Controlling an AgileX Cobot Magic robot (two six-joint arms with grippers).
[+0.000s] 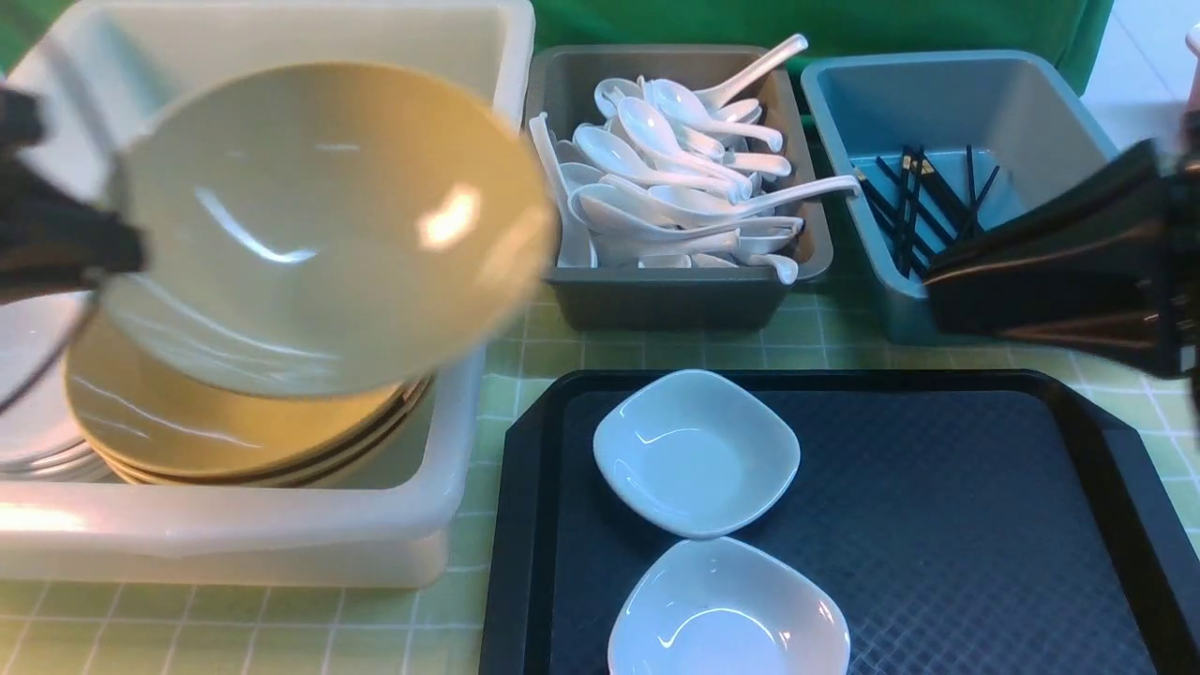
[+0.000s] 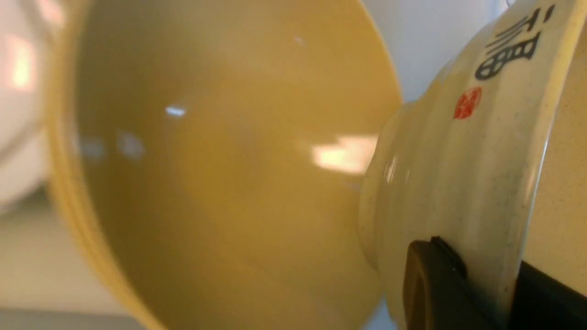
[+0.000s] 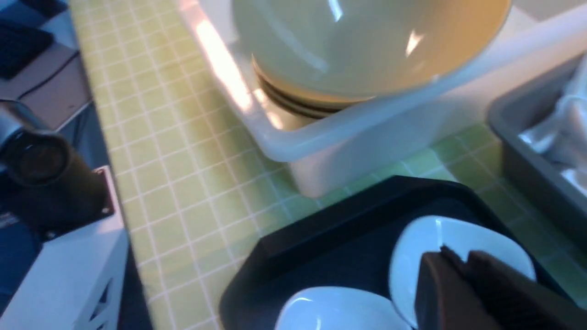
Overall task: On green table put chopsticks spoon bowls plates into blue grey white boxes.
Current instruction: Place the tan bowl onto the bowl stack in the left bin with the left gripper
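My left gripper [image 1: 108,262] is shut on the rim of a yellow bowl [image 1: 319,225] and holds it tilted above the white box [image 1: 281,525]. The bowl's outer wall with black characters shows on the right in the left wrist view [image 2: 481,151], clamped between the jaws. A stack of yellow bowls [image 1: 216,431] lies in the white box. My right gripper [image 1: 933,272] is shut and empty, over the right side of the black tray [image 1: 937,516]. Two small white dishes [image 1: 696,452] [image 1: 729,611] lie on the tray. In the right wrist view the gripper [image 3: 454,261] hangs above one dish [image 3: 422,247].
A grey box [image 1: 670,300] full of white spoons [image 1: 675,178] stands behind the tray. A blue box [image 1: 844,103] holds black chopsticks [image 1: 923,202] at the back right. White plates [image 1: 28,412] lie at the white box's left edge. The green checked table [image 1: 234,628] lies in front.
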